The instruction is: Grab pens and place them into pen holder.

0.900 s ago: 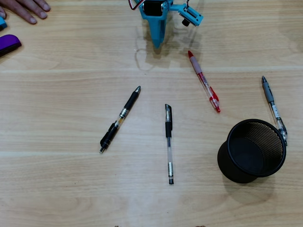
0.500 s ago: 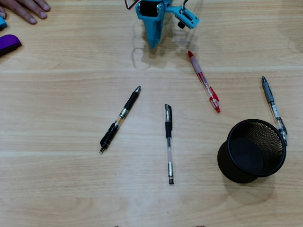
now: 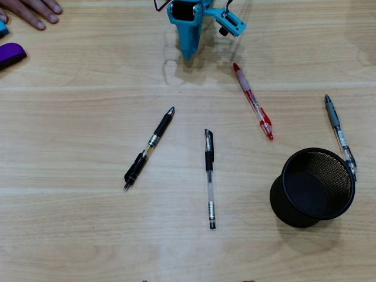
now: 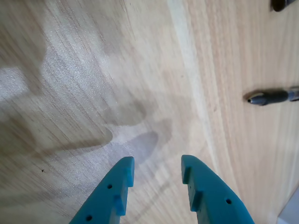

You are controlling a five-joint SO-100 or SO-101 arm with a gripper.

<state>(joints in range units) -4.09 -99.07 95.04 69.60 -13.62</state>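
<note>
Several pens lie on the wooden table in the overhead view: a black pen (image 3: 148, 148) left of centre, a black-and-clear pen (image 3: 209, 179) in the middle, a red pen (image 3: 253, 101) right of centre, and a grey pen (image 3: 340, 136) touching the holder's rim. The black mesh pen holder (image 3: 314, 187) stands upright at the right, empty inside. My teal gripper (image 3: 188, 54) hovers at the top centre, away from all pens. In the wrist view the gripper (image 4: 156, 164) is open and empty over bare wood; a dark pen tip (image 4: 271, 97) shows at the right edge.
A person's hand (image 3: 32, 12) rests at the top left corner, with a purple object (image 3: 12, 54) below it. Another dark pen end (image 4: 284, 4) peeks in at the wrist view's top right corner.
</note>
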